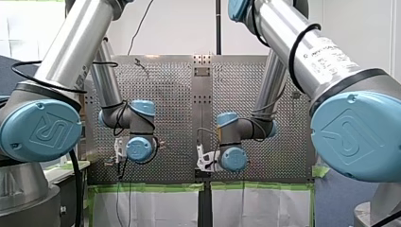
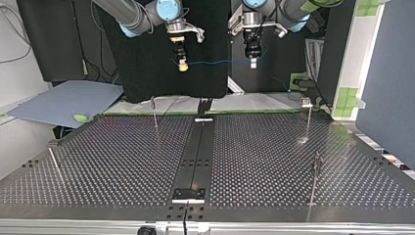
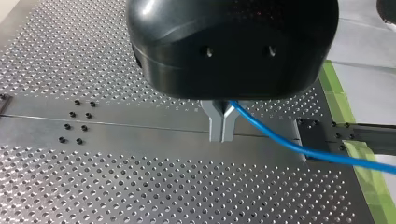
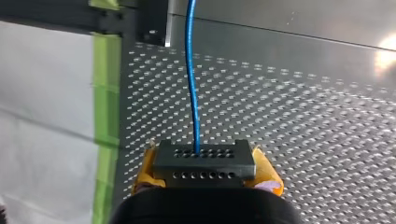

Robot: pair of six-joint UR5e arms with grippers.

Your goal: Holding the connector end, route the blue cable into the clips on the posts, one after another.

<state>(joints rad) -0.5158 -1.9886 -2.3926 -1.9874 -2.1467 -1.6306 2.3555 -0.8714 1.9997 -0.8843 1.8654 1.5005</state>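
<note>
Both grippers are closed tight on the blue cable point(image 3: 299, 149). My left gripper point(image 3: 221, 125) pinches it between its metal fingers point(image 3: 215, 122), and it trails off to one side from there. My right gripper point(image 4: 201, 161), the one with yellow pads point(image 4: 268, 179), grips it too, with the cable running straight ahead over the table point(image 4: 303, 116). I cannot make out the connector, so I cannot say which gripper has that end.

Further off, in the top view, the cable hangs almost level between the two grippers, high above the table and well apart from the posts point(image 2: 154, 111).

It looks thin, light and limp, with a smooth sheath that may slide through metal fingers. I would hold it close to the stretch being laid and keep that stretch taut, or it will likely droop past a clip.
</note>
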